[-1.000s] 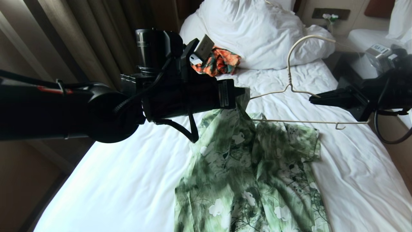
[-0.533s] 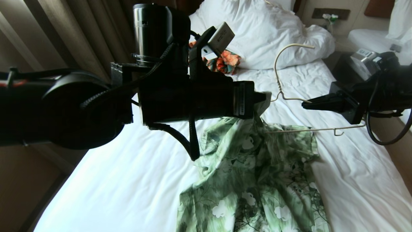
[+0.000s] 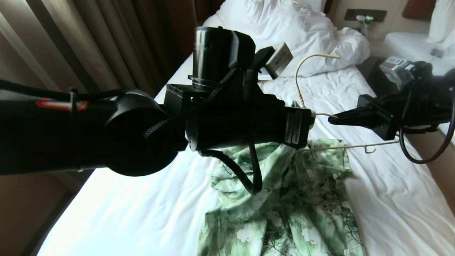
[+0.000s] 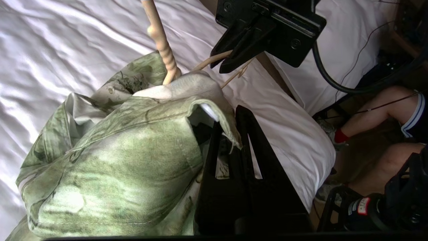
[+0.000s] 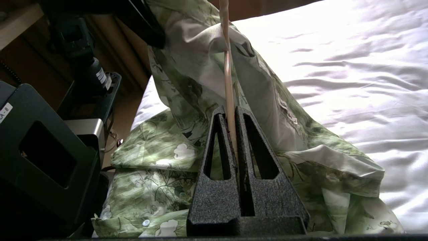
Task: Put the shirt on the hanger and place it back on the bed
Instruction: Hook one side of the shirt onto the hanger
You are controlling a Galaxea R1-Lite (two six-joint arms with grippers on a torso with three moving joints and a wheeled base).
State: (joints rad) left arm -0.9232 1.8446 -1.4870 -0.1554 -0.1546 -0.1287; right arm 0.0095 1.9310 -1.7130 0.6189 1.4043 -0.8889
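The light green flowered shirt lies on the bed's white sheet, its collar end lifted. My left gripper is shut on the collar edge of the shirt, held up beside the hanger. The cream wire hanger hangs above the shirt. Its twisted neck stands out of the raised fabric, which covers its end on the left gripper's side. My right gripper is shut on the hanger's sloping wire, which runs between the right gripper's fingertips.
A bunched white duvet and pillow lie at the head of the bed. Brown curtains hang along the left. A second white bed stands at the far right. A seated person's legs are beside the bed's right edge.
My left arm has swung right toward the hanger, carrying the shirt collar with it. The right gripper and hanger have shifted slightly left. The left arm now hides the orange garment.
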